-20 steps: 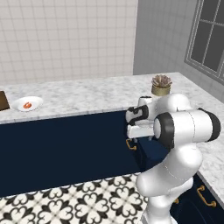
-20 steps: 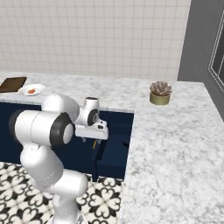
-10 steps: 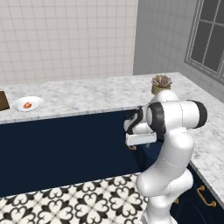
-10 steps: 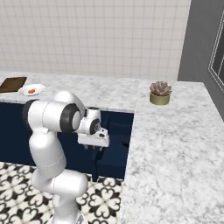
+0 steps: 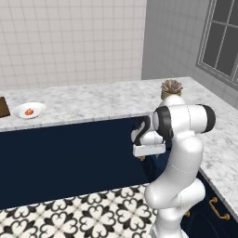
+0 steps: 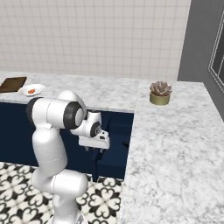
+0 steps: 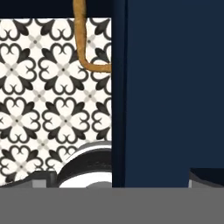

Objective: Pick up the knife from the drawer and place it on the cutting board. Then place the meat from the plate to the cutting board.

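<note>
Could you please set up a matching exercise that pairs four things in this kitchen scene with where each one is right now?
Things:
1. meat
2. cutting board
3. potted succulent
4. hand

Places:
A. at the corner of the marble counter, near the grey wall
B. low in front of the navy cabinet fronts, jaws open and empty
C. on the white plate
D. flat on the counter at its far end, just past the plate

Pairs: 1-C, 2-D, 3-A, 4-B
</note>
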Motion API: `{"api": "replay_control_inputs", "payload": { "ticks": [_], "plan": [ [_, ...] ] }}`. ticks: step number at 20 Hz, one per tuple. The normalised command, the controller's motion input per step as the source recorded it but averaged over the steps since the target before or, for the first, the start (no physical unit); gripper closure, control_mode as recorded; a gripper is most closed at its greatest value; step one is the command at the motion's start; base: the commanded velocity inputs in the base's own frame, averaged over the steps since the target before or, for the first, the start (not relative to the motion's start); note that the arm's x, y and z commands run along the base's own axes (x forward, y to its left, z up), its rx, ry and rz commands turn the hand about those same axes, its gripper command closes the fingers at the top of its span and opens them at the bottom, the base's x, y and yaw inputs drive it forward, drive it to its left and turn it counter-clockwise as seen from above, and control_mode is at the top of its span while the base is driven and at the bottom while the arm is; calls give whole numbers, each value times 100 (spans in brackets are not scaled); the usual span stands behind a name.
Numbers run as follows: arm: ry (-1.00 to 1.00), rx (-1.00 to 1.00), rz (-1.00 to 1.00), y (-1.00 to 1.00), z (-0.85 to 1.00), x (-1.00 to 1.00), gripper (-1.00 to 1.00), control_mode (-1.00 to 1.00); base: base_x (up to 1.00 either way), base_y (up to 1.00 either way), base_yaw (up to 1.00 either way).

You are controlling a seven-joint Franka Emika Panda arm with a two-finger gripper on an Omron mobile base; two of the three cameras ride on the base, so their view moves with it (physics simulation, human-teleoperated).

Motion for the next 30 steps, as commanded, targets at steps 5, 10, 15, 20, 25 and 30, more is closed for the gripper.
{"api": "replay_control_inputs", "payload": {
  "ticks": [5, 10, 15, 20, 25, 30],
  "plan": [
    [-6, 0, 0, 62, -14, 0, -100, -100, 0, 0, 0],
    [-8, 0, 0, 99, -5, 0, -100, -100, 0, 0, 0],
    [-7, 0, 0, 100, 0, 0, -100, -100, 0, 0, 0],
    [-3, 1, 0, 100, 1, 0, -100, -100, 0, 0, 0],
    [0, 0, 0, 100, 26, 6, -100, -100, 0, 0, 0],
    [-8, 2, 0, 48, 91, 0, -100, -100, 0, 0, 0]
  ]
}}
